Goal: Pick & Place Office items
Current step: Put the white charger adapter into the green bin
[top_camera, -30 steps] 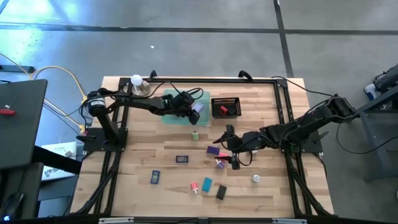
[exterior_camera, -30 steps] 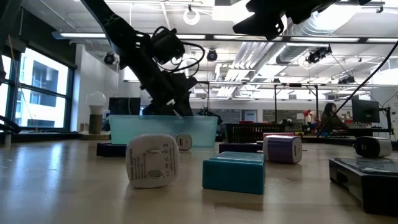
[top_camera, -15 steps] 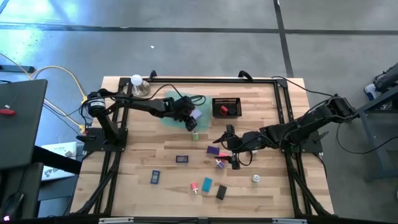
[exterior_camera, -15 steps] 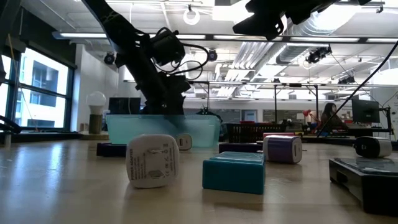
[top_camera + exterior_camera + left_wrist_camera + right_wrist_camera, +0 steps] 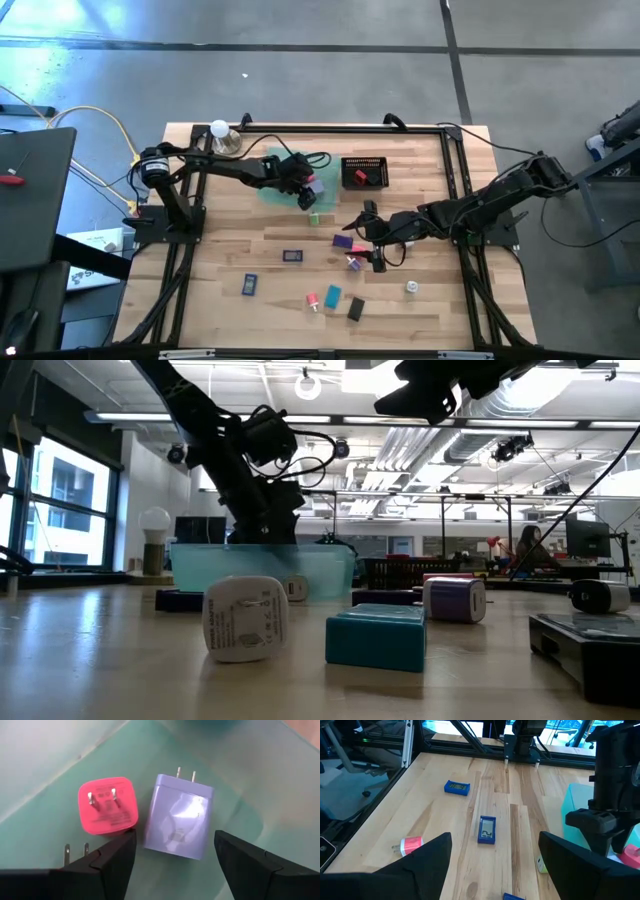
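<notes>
- 2 plug adapters lie side by side on the floor of the translucent green tray (image 5: 60, 760) under my left gripper (image 5: 172, 865): a pink adapter (image 5: 107, 805) and a lavender adapter (image 5: 180, 817), the pink one prongs up, the lavender one on its side, close together; i cannot tell if they touch.
- my left gripper's fingers are spread, 1 on each side of the lavender adapter, and nothing is pinched between them.
- from above, i see the left gripper (image 5: 303, 188) over the tray's middle, just left of the black mesh basket (image 5: 364, 172), which holds a red item.
- my right gripper (image 5: 374, 243) waits near the table's middle, fingers spread and holding nothing, beside a purple block (image 5: 343, 241) and a small pink piece (image 5: 354, 263).
- other office items lie scattered on the wooden table (image 5: 230, 230): a small green block (image 5: 314, 216) just below the tray, 2 blue items (image 5: 292, 256) (image 5: 250, 285), a teal block (image 5: 332, 295), a black block (image 5: 355, 309), a red and white piece (image 5: 312, 301) and a white item (image 5: 411, 287).
- at table height, a white adapter (image 5: 245, 618) and the teal block (image 5: 376, 637) sit nearest the camera, with the tray (image 5: 320, 570) behind them.
</notes>
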